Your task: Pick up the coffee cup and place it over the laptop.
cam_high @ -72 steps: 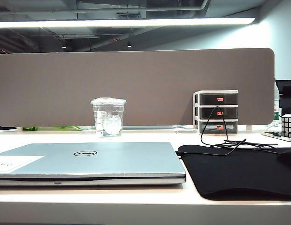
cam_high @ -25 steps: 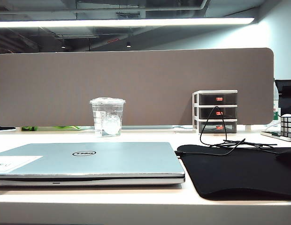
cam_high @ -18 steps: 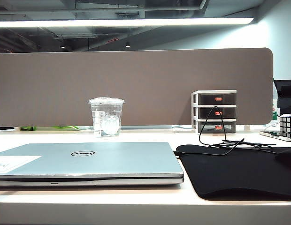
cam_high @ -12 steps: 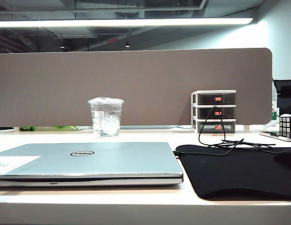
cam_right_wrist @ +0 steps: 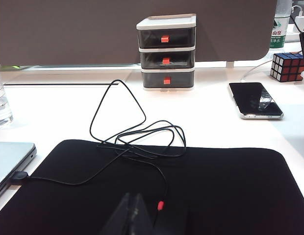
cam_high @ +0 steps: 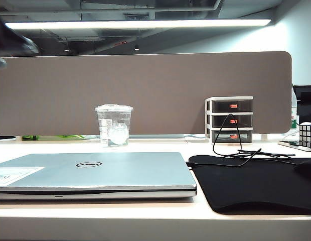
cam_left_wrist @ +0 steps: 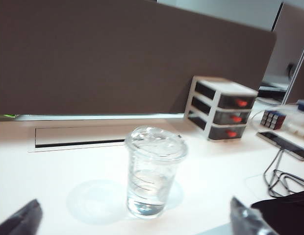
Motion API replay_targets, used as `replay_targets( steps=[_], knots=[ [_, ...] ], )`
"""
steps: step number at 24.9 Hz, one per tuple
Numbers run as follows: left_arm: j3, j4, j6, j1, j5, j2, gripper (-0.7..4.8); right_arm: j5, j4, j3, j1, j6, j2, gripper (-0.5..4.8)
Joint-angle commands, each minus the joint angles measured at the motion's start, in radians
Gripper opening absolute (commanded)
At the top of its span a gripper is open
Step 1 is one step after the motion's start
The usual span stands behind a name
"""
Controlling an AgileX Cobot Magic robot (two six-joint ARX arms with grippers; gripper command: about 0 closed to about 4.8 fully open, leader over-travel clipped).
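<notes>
The coffee cup (cam_high: 114,125), clear plastic with a flat lid, stands upright on the white table behind the laptop (cam_high: 90,170), which lies shut with its round dark logo up. In the left wrist view the cup (cam_left_wrist: 154,171) stands just ahead of my left gripper (cam_left_wrist: 134,221). That gripper is open wide, with its fingertips (cam_left_wrist: 22,223) far apart on either side and nothing between them. My left arm shows as a dark blur (cam_high: 10,42) high at the exterior view's left. My right gripper (cam_right_wrist: 135,210) is shut over the black mat (cam_right_wrist: 191,181).
A black mat (cam_high: 256,183) with a looped cable (cam_high: 236,150) lies right of the laptop. A small three-drawer unit (cam_high: 230,119) stands against the brown partition (cam_high: 145,90). A phone (cam_right_wrist: 255,100) and a puzzle cube (cam_high: 308,134) sit at the far right.
A dark blur of my left arm has come into the exterior view's upper left. The cup, laptop and mat have stayed put.
</notes>
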Motion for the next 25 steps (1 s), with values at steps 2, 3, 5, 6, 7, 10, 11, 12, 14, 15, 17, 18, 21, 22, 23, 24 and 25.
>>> replay_targets(
  steps=[2,3,5,6,7,10,11,12,14,15,17,18,21,22,23,24,25],
  knots=[
    [0.101,0.097,0.038,0.0,0.047,0.227,4.79,-0.001,-0.034,-0.005,0.0,0.002,-0.002,-0.06],
    [0.124,0.097,0.047,0.0,0.059,0.262,4.79,-0.001,-0.036,-0.005,0.0,0.002,-0.002,-0.06],
    [0.182,0.097,0.065,0.0,0.073,0.336,4.79,-0.001,-0.033,-0.005,0.0,0.002,-0.002,-0.06],
    [0.216,0.097,0.065,-0.003,0.061,0.373,4.79,-0.001,-0.032,-0.005,0.0,0.002,-0.002,-0.06],
    [0.236,0.097,0.065,-0.005,0.049,0.394,4.79,-0.001,-0.033,-0.005,0.0,0.002,-0.002,-0.06],
    [0.27,0.11,0.064,-0.005,0.026,0.407,4.79,-0.001,-0.033,-0.005,0.0,0.002,-0.002,-0.05],
    [0.278,0.127,0.067,-0.014,-0.005,0.407,4.79,-0.001,-0.033,-0.005,0.0,0.002,-0.002,-0.05],
    [0.286,0.133,0.101,-0.026,-0.05,0.41,4.79,-0.001,-0.033,-0.005,0.0,0.002,-0.002,-0.06],
    [0.314,0.132,0.245,-0.037,0.005,0.435,4.79,-0.001,-0.032,-0.005,0.0,0.002,-0.002,-0.06],
    [0.335,0.131,0.285,-0.036,0.077,0.456,4.79,-0.001,-0.032,-0.005,0.0,0.002,-0.002,-0.06],
    [0.413,0.107,0.307,-0.035,0.208,0.535,4.79,-0.001,-0.032,-0.005,0.0,0.002,-0.002,-0.06],
    [0.462,0.104,0.307,-0.035,0.242,0.585,4.79,-0.001,-0.032,-0.005,0.0,0.002,-0.002,-0.06],
    [0.563,0.099,0.297,-0.036,0.288,0.679,4.79,-0.001,-0.032,-0.005,0.0,0.002,-0.002,-0.06],
    [0.609,0.079,0.292,-0.035,0.303,0.716,4.79,-0.001,-0.033,-0.005,0.0,0.002,-0.002,-0.06],
    [0.638,0.058,0.292,-0.035,0.314,0.739,4.79,-0.001,-0.033,-0.005,0.0,0.002,-0.002,-0.06],
    [0.667,0.029,0.292,-0.034,0.319,0.76,4.79,-0.001,-0.033,-0.005,0.0,0.002,-0.002,-0.06],
    [0.715,-0.024,0.292,-0.033,0.336,0.796,4.79,-0.001,-0.033,-0.005,0.0,0.002,-0.002,-0.06]
  ],
)
